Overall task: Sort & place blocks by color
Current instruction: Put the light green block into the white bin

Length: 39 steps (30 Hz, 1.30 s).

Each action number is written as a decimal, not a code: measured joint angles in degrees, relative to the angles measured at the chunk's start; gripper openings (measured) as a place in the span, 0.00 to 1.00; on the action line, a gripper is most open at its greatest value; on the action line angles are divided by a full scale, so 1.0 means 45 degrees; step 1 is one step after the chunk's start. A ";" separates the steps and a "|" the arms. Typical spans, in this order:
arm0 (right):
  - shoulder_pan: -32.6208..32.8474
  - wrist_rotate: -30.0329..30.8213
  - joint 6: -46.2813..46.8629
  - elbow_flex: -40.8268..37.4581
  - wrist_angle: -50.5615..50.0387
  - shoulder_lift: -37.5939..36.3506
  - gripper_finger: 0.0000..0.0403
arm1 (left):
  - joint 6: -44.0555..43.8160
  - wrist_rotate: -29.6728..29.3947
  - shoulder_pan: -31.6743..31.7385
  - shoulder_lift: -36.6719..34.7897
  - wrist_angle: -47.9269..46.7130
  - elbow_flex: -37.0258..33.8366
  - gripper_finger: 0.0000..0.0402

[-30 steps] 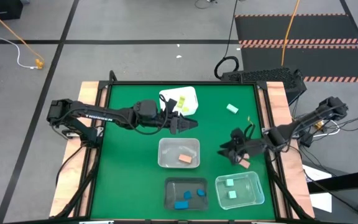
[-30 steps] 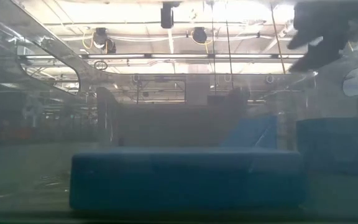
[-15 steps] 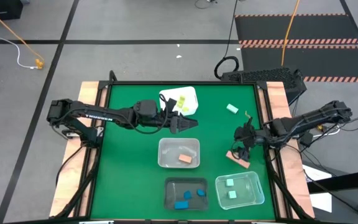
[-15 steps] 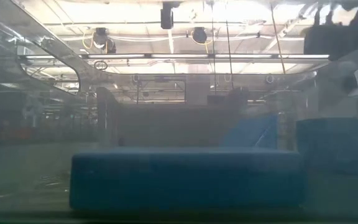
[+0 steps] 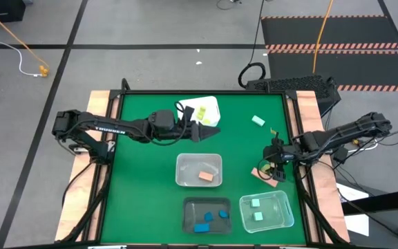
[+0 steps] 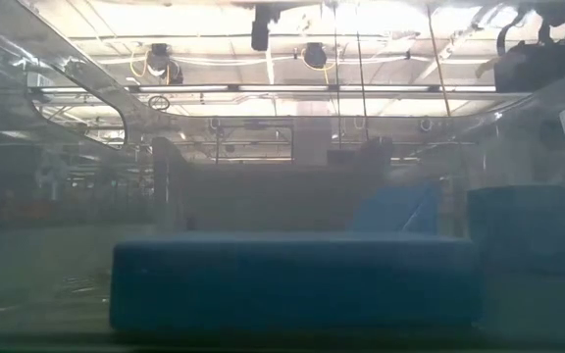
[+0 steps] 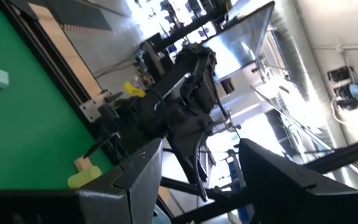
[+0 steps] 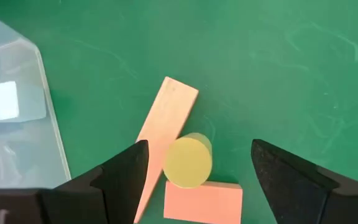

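A salmon bar [image 8: 166, 127], a yellow cylinder [image 8: 188, 162] and a salmon block [image 8: 202, 202] lie bunched together on the green mat near the right edge. My right gripper [image 8: 207, 180] hangs open just above them, pointing steeply down, with one finger on each side of the cylinder and touching nothing; the high view shows the right gripper [image 5: 276, 164] there too. A mint block [image 5: 258, 121] lies alone farther back. My left gripper [image 5: 209, 131] is held level and open beside the white tub [image 5: 200, 111] of yellow blocks, with nothing between its fingers.
A clear tub [image 5: 199, 170] at the centre holds a salmon block. A dark tub [image 5: 207, 215] near the front holds blue blocks. A clear tub [image 5: 267, 211] with mint blocks stands just in front of my right gripper. Wooden rails [image 5: 320, 149] edge the mat.
My right gripper has shifted toward the table's right edge, sunk a little and tipped down over the salmon blocks. My left gripper has rolled slightly in place.
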 joint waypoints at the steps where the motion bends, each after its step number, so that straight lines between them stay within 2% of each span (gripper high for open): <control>1: 0.0000 -0.0005 0.0011 0.0000 0.0009 0.0030 0.69 | 0.0000 -0.0104 0.0000 0.0000 0.0000 -0.0002 0.53; 12: 0.0005 0.0082 0.1042 -0.0932 0.1174 0.1177 0.68 | -0.0154 -0.0345 -0.0039 0.0000 0.0004 -0.0002 0.53; 15: 0.0005 0.0343 0.1124 -0.0977 0.1187 0.1471 0.65 | -0.0159 -0.0345 -0.0039 0.0000 0.0004 -0.0002 0.53; 19: 0.0005 0.0346 0.1132 -0.0986 0.1269 0.1812 0.53 | -0.0187 -0.0349 -0.0039 0.0000 0.0004 -0.0003 0.53; 24: 0.0005 0.0352 0.1544 -0.0971 0.1316 0.2126 0.29 | -0.0183 -0.0349 -0.0039 0.0000 0.0004 -0.0007 0.53; 25: 0.0005 0.0364 0.1572 -0.0971 0.1374 0.2134 0.27 | -0.0178 -0.0349 -0.0039 0.0000 0.0004 -0.0007 0.53; 35: -0.0627 0.0416 0.1709 -0.1001 0.3915 0.1611 0.27 | 0.0052 -0.0578 -0.0026 0.0000 -0.0001 -0.0007 0.53; 39: -0.1486 0.1387 0.1079 -0.1001 0.5855 0.1345 0.27 | 0.0226 -0.0577 -0.0028 0.0000 0.0004 -0.0007 0.53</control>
